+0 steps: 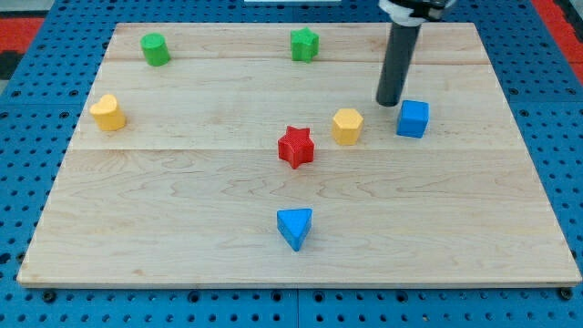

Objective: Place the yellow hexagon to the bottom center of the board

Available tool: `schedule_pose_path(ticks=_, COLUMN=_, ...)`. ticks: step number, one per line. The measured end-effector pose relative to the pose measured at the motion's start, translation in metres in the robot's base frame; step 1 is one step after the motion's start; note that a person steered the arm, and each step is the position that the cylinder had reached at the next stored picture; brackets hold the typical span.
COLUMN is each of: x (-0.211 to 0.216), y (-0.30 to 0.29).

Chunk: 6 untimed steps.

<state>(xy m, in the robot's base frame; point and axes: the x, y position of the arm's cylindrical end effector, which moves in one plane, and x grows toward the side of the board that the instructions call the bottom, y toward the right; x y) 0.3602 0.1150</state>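
Tool: my tip (389, 102) is the lower end of a straight dark rod, smooth and round; it has no jaws, so it is neither apart nor together, and it clamps on nothing.
Tool place: upper right of the frame, just beside the upper left corner of the blue cube (413, 118); I cannot tell if they touch.
Task thing: the yellow hexagon (347, 126) stands right of the frame's centre, on the middle part of the counter (182, 228).
Key relation: the yellow hexagon lies near my tip, to the left and a little lower in the frame. The goal, the bottom centre, is below and left of the hexagon, so I judge the tip must first go above the hexagon and then push downward.
In the way: the red star (295, 147) is just beside the hexagon on its lower left; the blue triangle (294, 227) lies near the bottom centre already.
Further out: a green star (304, 44) and a green cylinder (155, 49) at the top, a second yellow block (107, 112) at the left.
Materials: the blocks look like hard matte plastic; the counter is pale wood with visible planks, on a blue perforated base (27, 118).
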Motion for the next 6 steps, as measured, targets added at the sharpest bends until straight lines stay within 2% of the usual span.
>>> schedule_pose_path(ticks=3, x=0.063, y=-0.068)
schedule_pose_path(ticks=4, x=0.097, y=-0.068)
schedule_pose_path(ticks=6, x=0.133, y=-0.049)
